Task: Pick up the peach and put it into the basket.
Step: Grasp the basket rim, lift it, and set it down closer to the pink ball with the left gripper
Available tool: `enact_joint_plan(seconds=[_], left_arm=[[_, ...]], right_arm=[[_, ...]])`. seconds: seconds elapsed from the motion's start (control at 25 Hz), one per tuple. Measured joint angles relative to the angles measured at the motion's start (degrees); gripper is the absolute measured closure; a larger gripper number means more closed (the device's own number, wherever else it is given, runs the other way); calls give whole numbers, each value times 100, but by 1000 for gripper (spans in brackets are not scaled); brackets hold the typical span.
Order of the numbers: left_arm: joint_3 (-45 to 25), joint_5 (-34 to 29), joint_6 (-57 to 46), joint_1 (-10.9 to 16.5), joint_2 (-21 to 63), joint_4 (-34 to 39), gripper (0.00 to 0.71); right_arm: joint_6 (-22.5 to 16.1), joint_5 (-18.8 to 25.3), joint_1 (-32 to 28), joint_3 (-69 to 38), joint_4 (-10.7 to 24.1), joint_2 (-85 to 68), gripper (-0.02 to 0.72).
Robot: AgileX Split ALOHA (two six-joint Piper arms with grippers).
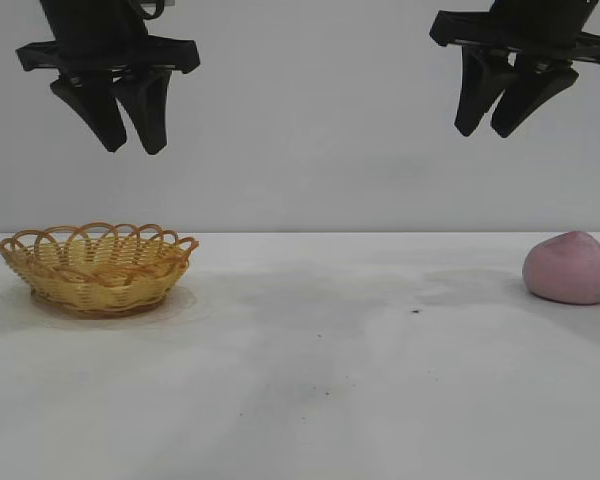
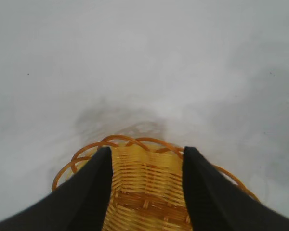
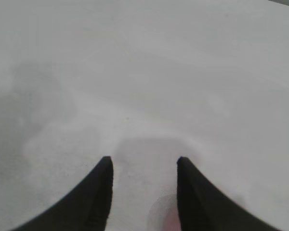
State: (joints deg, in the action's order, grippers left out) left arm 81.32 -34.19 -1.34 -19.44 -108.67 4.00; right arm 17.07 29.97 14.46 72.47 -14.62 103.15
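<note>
My right gripper [image 1: 498, 131] hangs spread and empty above the peach [image 1: 570, 268] (at three o'clock); my left gripper [image 1: 131, 148], likewise spread, hovers over the basket [image 1: 98, 268] at nine.

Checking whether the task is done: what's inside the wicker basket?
The woven yellow-tan wicker basket shows only bare weave between the left gripper fingers; the parts they cover are unseen. The dusty-pink peach sits on the table.
</note>
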Motion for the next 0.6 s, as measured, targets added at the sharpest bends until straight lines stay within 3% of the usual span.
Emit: enact_joint_plan(seconds=[0.44,0.6], left_arm=[[0,0,-7,0,0,0,382],[0,-62,-39,0,0,0,382]], right_arm=[[0,0,0,0,0,0,433],[0,188,0,0,0,0,433]])
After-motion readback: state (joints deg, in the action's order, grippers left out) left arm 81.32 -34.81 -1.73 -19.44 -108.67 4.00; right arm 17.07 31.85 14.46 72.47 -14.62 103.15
